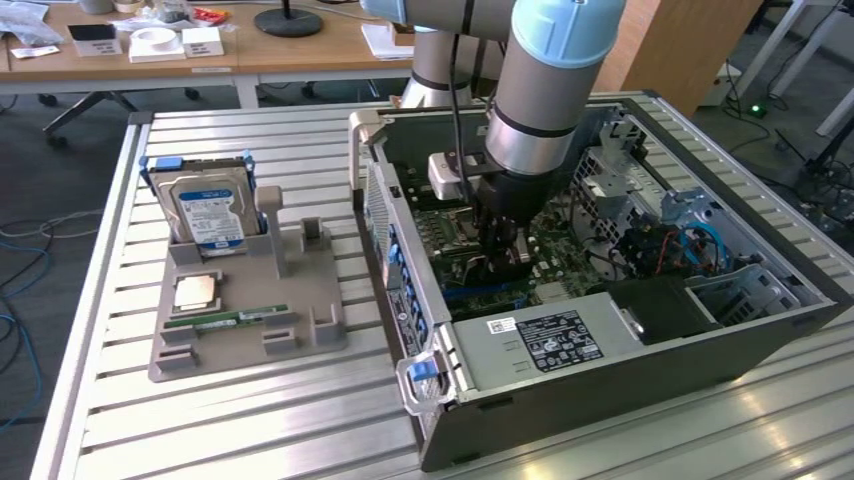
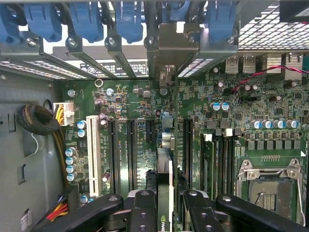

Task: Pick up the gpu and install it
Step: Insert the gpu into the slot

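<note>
Pickup looks done: hand [image 2: 169, 209] pinches gpu [image 2: 164, 180] edge-on inside case [image 1: 601, 380], at three o'clock from tray [image 1: 247, 345] in the exterior view, over slots [image 2: 131, 154]. Seating seems unfinished.

Counter [image 1: 240, 420]: ribbed bare aluminium, matt silver. Computer case [image 1: 641, 380]: dull grey sheet metal, perforated panels. Motherboard [image 2: 140, 96]: green board, slight gloss. Slot clips [image 2: 87, 21]: shiny blue plastic. Parts tray [image 1: 234, 350]: matt beige plastic. Gripper [image 2: 166, 208]: jaws black, satin, steel bolt heads. gpu [image 2: 165, 186]: glossy green board edge, dull silver metal bracket.
</note>
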Available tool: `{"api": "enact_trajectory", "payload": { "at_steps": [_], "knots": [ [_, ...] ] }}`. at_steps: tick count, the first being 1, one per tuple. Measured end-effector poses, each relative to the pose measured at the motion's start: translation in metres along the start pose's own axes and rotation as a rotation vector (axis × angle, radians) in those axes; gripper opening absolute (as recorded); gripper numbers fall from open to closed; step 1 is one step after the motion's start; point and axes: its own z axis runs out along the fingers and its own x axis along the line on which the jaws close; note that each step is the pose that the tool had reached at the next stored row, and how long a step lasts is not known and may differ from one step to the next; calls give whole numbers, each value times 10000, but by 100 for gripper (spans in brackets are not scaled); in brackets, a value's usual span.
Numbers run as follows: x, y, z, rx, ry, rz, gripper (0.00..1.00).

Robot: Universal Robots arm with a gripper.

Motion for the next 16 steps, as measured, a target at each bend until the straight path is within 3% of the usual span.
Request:
{"api": "enact_trajectory", "payload": {
  "at_steps": [7,12,16],
  "knots": [
    [0,0,0,0,0,0,26],
    [-1,0,-9,2,-50,1,26],
    [0,0,-12,0,-50,0,26]
  ]
}}
